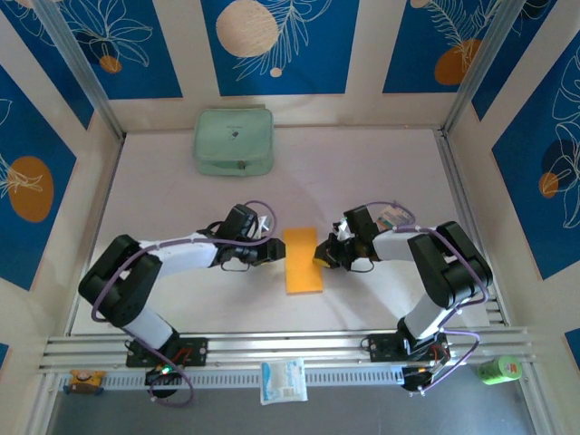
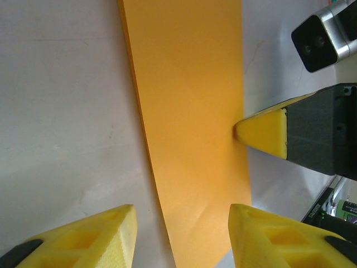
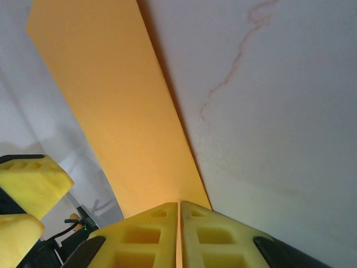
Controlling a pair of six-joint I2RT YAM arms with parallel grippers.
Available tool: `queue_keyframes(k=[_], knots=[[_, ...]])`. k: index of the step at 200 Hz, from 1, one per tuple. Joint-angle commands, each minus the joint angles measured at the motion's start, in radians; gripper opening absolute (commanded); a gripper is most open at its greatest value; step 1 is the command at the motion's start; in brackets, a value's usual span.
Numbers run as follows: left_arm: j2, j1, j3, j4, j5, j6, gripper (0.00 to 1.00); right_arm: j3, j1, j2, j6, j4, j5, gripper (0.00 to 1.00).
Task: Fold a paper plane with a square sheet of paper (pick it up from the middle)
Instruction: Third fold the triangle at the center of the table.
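Two arms: bolted at the near rail point(image 1: 290, 349), elbows bent outward, both reaching in toward the centre from opposite sides.
Surface point(image 1: 381, 163): white and matte, with a thin reddish hairline mark point(image 3: 234, 67) in the right wrist view.
Room: boxed in by cream walls carrying blue panels with leaf outlines and orange discs; metal posts stood in the back corners.
Sheet of paper point(image 1: 303, 261): orange-yellow, lay mid-surface as a narrow rectangle, long sides facing the arms, between the two end effectors.
Left end effector point(image 1: 272, 251): fingers apart, one end of the sheet point(image 2: 189, 111) running in between the tips point(image 2: 184, 234); contact could not be told.
Right end effector point(image 1: 322, 254): fingers pressed together point(image 3: 178, 234), tips meeting the sheet's edge point(image 3: 111, 111); could not tell whether paper was nipped between them.
Edges: one long edge showed a doubled, darker line in the left wrist view.
Open room: wide stretch of surface between the sheet and the pale green pouch point(image 1: 234, 142) by the back wall. White-and-blue packet point(image 1: 284, 380) and green can point(image 1: 497, 369) lay beyond the rail, well apart from the sheet.
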Motion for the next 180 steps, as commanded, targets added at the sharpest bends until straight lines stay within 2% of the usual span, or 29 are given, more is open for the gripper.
queue_keyframes(k=[1, 93, 180], knots=[[0.036, -0.018, 0.037, 0.027, 0.035, -0.022, 0.45, -0.028, 0.012, 0.021, 0.012, -0.063, 0.013, 0.12], [0.130, -0.039, 0.064, 0.034, 0.057, -0.063, 0.41, -0.031, 0.013, 0.027, 0.023, -0.078, 0.032, 0.11], [0.148, -0.042, 0.062, 0.033, 0.057, -0.070, 0.37, -0.035, 0.017, 0.013, 0.028, -0.080, 0.038, 0.11]])
